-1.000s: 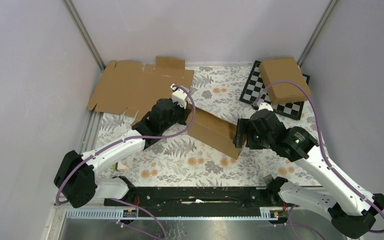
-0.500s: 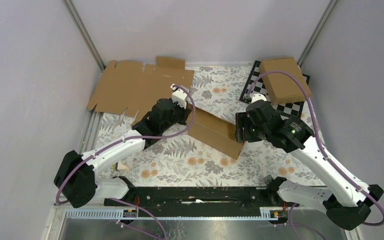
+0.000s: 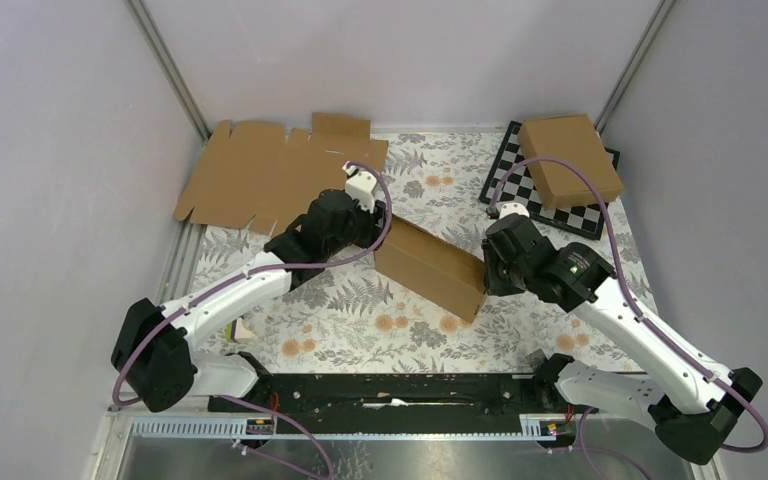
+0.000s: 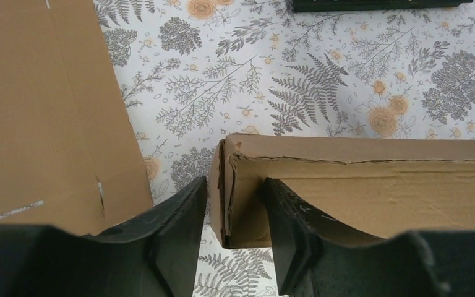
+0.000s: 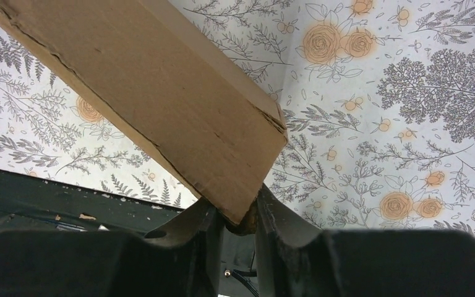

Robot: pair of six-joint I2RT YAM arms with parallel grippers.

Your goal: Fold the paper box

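The paper box is a brown cardboard mailer held slantwise above mid-table, folded into a shallow box. My left gripper is at its upper-left end. In the left wrist view its jaws stand open astride the paper box's end wall, one finger outside and one inside, with small gaps on both sides. My right gripper is at the lower-right end. In the right wrist view it is shut on the corner of the paper box.
A wide flat cardboard sheet lies at the back left, close to my left arm. A chessboard at the back right carries another brown box. Grey walls close in on both sides, and a black rail runs along the near edge.
My left gripper has opened off the box's end wall. My right gripper has moved in toward the box's right end and closed on its corner.
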